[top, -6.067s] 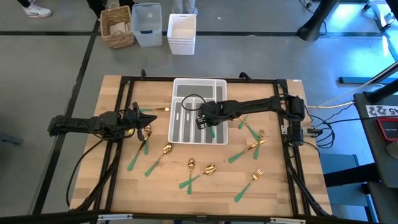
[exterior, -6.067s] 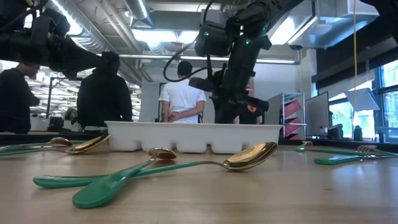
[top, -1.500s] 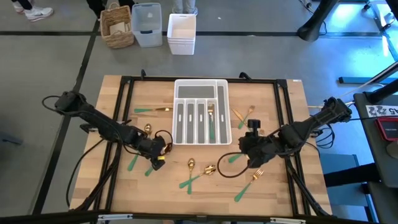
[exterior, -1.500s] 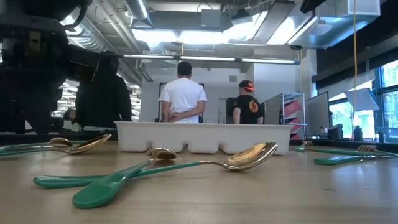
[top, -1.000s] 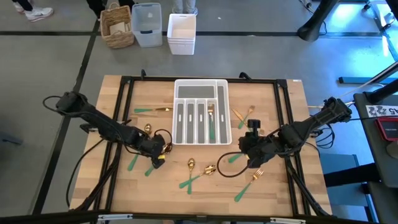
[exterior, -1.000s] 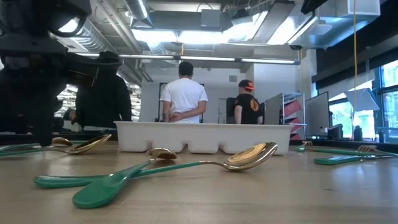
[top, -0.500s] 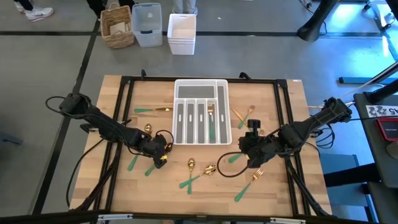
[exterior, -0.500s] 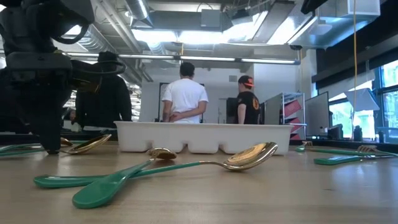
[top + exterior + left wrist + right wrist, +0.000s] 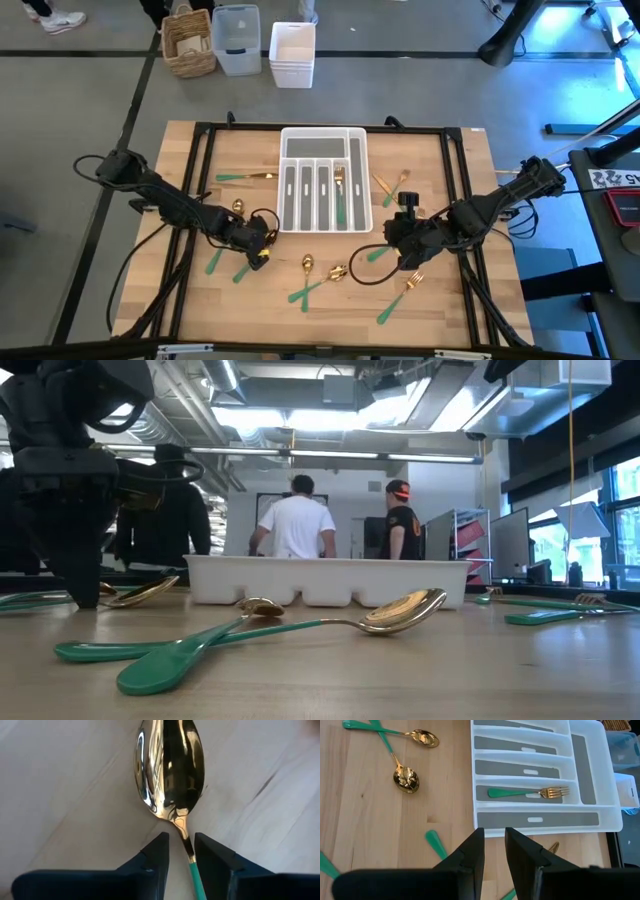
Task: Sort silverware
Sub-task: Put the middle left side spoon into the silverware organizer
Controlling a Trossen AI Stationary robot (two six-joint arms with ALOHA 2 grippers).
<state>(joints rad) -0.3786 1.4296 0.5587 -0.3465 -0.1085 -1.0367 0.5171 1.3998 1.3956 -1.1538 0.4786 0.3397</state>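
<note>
Gold bowls and slim green handles mark the silverware scattered over the wooden table [image 9: 180, 300]. One fork [image 9: 530, 793] already lies in a slot of the white cutlery tray [image 9: 321, 136]; its gold tines point toward the tray's end and its green handle lies along the slot. The rest lie loose on the wood around the tray, among them a crossed pair of spoons [image 9: 318, 276] near the table's front edge.

Left of the tray's front corner, the left gripper [image 9: 258, 252] is down at the table over a spoon [image 9: 169, 767] whose polished bowl mirrors the ceiling lights. Its two fingers [image 9: 150, 862] stand narrowly apart on either side of the neck where gold meets green, not visibly pressed on it.

Off the tray's right front corner, the right gripper [image 9: 392, 232] hovers with its fingers [image 9: 465, 860] a narrow gap apart, holding nothing
</note>
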